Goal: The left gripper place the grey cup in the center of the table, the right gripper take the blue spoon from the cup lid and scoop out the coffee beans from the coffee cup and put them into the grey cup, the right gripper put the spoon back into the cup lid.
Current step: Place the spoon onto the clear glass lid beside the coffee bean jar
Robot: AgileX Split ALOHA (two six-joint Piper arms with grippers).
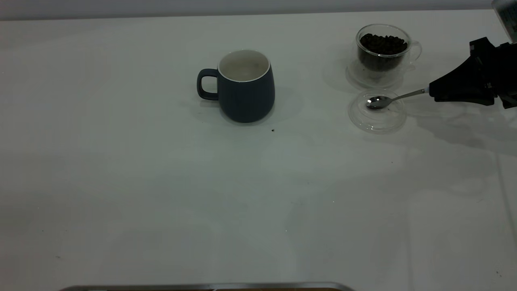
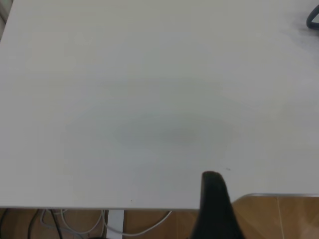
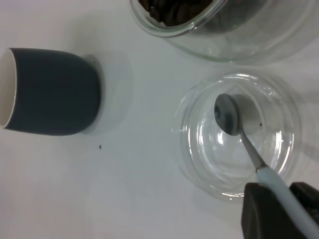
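The grey cup (image 1: 246, 91) stands upright in the middle of the table, its handle toward the left; it also shows in the right wrist view (image 3: 55, 92). The glass coffee cup (image 1: 383, 48) full of beans stands at the far right on a clear saucer. In front of it lies the clear cup lid (image 1: 377, 121). My right gripper (image 1: 434, 92) is shut on the pale blue handle of the spoon (image 1: 394, 98), whose metal bowl is inside the lid (image 3: 199, 164). The left gripper (image 2: 214, 199) hangs over the table's near edge, away from everything.
A small dark speck (image 1: 273, 130) lies on the table just in front of the grey cup. A metal edge (image 1: 210, 286) runs along the table's front. Cables hang below the table's edge in the left wrist view (image 2: 75, 224).
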